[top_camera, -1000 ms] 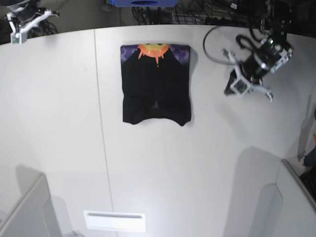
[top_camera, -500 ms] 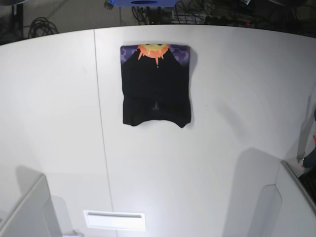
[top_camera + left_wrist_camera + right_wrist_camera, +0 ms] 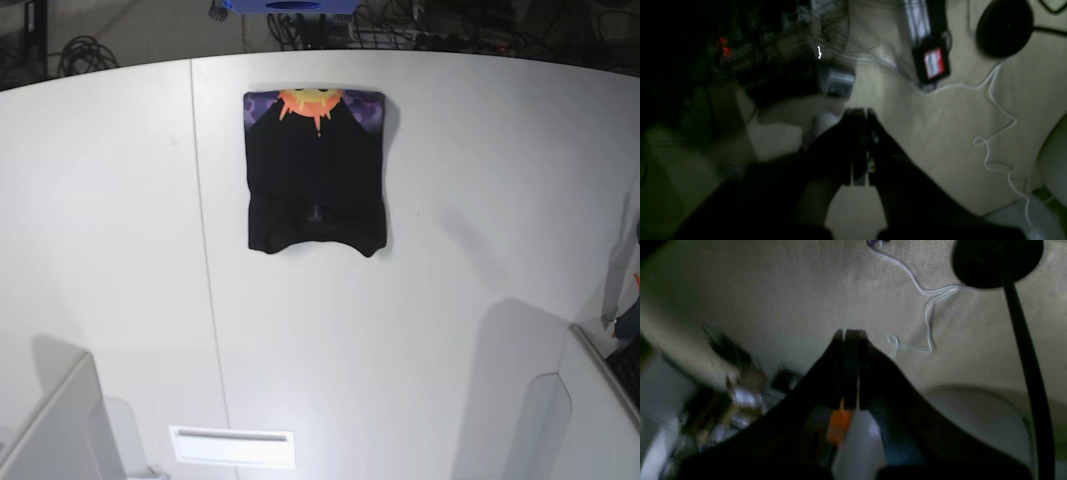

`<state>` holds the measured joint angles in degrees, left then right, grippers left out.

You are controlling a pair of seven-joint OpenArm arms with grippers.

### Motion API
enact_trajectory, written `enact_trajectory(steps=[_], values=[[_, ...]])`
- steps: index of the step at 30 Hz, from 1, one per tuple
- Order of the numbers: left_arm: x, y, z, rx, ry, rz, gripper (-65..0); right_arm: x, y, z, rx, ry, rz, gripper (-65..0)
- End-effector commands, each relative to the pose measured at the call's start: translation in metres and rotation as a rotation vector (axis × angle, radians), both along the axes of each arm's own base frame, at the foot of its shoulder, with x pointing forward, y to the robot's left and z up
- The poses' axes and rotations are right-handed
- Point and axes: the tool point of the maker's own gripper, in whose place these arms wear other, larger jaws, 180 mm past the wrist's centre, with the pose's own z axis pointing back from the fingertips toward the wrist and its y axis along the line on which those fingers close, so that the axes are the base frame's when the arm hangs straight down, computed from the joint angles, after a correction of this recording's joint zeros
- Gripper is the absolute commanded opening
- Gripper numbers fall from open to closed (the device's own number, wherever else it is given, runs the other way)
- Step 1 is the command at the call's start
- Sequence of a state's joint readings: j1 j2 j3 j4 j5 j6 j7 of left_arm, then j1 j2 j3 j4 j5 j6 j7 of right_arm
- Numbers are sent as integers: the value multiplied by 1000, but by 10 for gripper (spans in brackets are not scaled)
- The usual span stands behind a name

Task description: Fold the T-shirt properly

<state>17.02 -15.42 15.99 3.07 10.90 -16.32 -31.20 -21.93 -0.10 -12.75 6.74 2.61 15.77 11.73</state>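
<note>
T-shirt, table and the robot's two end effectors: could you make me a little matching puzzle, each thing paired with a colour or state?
Things:
1. T-shirt
2. table
3. left end effector
4. sun print

Descriptions:
A. white
B. orange
C. shut, over the floor
D. black, folded, lying flat

Pairs: 1-D, 2-A, 3-C, 4-B. The right end effector is shut too.

White desk, cluttered floor.
The desk (image 3: 450, 300) is brightly lit; dark cables (image 3: 400, 25) tangle on the floor behind it.
</note>
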Motion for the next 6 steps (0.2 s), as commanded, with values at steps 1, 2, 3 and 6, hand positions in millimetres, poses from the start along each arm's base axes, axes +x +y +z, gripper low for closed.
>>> enact_trajectory(steps=[1,2,3,6], values=[[-8,4,3,3,7,-14,-650,-2,10,2,24,-9,-11,-650],[-3,2,2,0,0,-19,-650,3,13,1,29,-29,-19,-650],[-1,-1,1,-2,-2,-21,-650,6,13,1,30,-37,-21,-650],[6,-4,-1,-8,-15,-22,-650,8,13,0,30,-41,-21,-650]])
